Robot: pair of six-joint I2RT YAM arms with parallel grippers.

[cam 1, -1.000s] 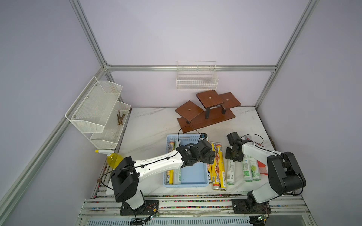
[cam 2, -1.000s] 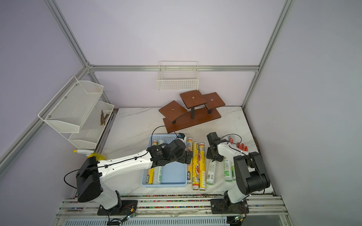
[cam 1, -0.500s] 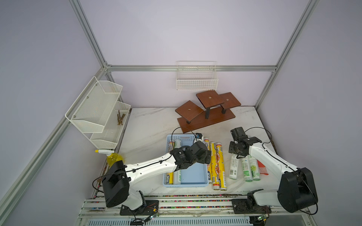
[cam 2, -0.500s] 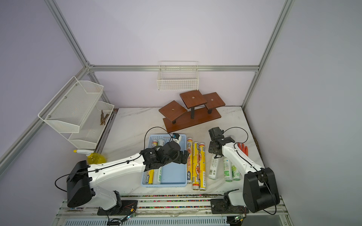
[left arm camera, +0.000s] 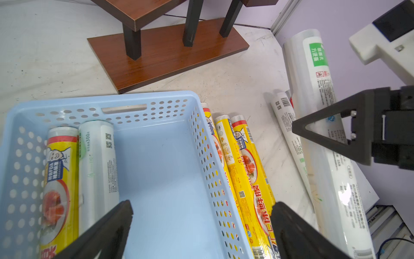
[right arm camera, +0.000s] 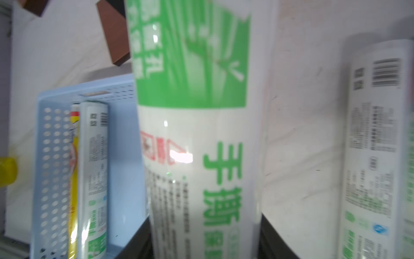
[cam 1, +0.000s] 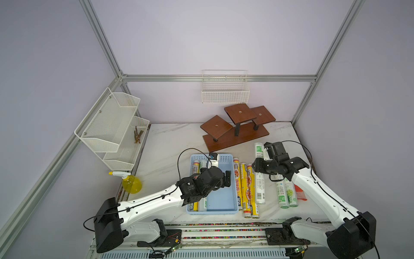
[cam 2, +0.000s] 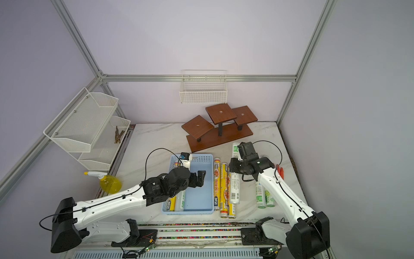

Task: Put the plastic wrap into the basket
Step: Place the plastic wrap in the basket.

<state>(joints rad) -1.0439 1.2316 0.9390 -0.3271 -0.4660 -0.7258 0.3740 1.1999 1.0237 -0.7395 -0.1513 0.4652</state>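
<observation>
Your right gripper is clamped on a whitish green-print roll, long axis running front-to-back, same as the basket. The basket sits to that gripper's left, past three yellow rolls. The left gripper hangs wide and empty over it.

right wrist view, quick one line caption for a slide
Right gripper grips a whitish green-print roll; the light blue basket beyond already holds two rolls.
</observation>
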